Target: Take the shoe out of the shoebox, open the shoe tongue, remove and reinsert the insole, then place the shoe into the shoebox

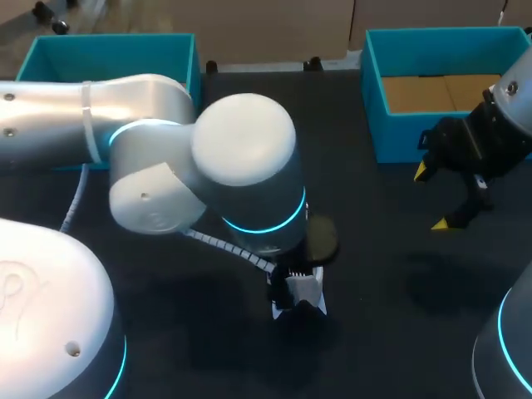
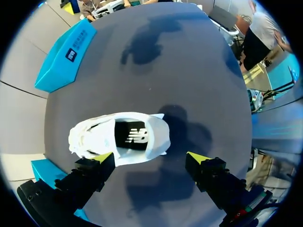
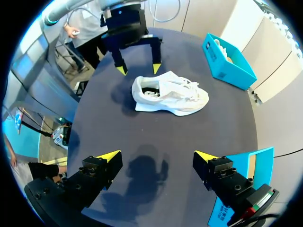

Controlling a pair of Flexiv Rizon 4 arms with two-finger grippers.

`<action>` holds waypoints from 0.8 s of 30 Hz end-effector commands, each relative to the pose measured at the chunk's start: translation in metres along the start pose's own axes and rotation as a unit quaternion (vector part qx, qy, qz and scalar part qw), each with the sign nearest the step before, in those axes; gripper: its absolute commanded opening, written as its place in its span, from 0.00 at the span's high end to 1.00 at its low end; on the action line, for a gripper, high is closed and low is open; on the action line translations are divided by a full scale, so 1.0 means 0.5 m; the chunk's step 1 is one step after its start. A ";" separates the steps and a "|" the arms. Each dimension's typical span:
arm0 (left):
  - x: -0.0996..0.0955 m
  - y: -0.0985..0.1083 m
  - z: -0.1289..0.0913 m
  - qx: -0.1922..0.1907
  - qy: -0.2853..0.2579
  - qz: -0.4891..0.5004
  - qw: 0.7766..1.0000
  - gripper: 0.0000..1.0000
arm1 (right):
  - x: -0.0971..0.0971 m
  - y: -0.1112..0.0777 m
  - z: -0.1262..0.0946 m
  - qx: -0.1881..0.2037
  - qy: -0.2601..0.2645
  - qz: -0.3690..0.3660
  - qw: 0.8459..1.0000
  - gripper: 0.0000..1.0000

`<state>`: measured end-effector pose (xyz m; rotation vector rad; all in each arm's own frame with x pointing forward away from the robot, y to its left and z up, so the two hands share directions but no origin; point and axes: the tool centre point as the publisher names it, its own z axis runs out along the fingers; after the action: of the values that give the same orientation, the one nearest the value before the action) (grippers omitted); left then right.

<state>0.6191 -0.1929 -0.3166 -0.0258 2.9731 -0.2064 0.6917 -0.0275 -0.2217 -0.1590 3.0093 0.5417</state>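
— Sneaker (image 2: 123, 139) is sitting sole-down out on the dark table (image 1: 391, 283), well apart from either teal box, so the taking-out part looks done to me.

— And the left gripper (image 2: 150, 157)?

— It's hanging right above the heel end, fingers spread wide, gripping nothing. One yellow tip is sitting just over the sneaker's side, though I can't tell if it's touching. I'd guess it's lining up on the mouth of the shoe, since that's where the dark insole (image 2: 132, 135) is showing.

— So the insole is in?

— It's lying flat inside, yes. Whether it's waiting to come out or has been put back, nothing here is telling me.

— What's the right gripper (image 1: 434, 197) doing?

— Hovering off to the side, near the shoebox (image 1: 376, 100), fingers apart and empty. It's facing the sneaker from there, probably so as not to be crowding the other arm.

— Is that one really the box?

— It's showing a bare cardboard floor. The other teal tray (image 3: 234, 71), on the left arm's side, is holding something white, paper perhaps. I can't say which of the two is the lid.
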 end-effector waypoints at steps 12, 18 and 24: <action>0.042 -0.061 0.125 -0.028 0.035 0.004 0.999 0.00 | -0.001 0.000 0.003 0.001 0.001 0.000 1.000 0.00; 0.045 -0.056 0.151 -0.040 0.047 -0.005 0.998 0.00 | -0.001 0.000 0.003 0.001 0.001 0.000 1.000 0.00; 0.050 -0.047 0.165 -0.047 0.060 -0.012 0.997 0.07 | -0.001 0.000 0.003 0.001 0.001 0.000 1.000 0.00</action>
<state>0.6072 -0.2234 -0.3906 -0.0617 3.0922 -0.0780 0.6917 -0.0276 -0.2217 -0.1589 3.0093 0.5416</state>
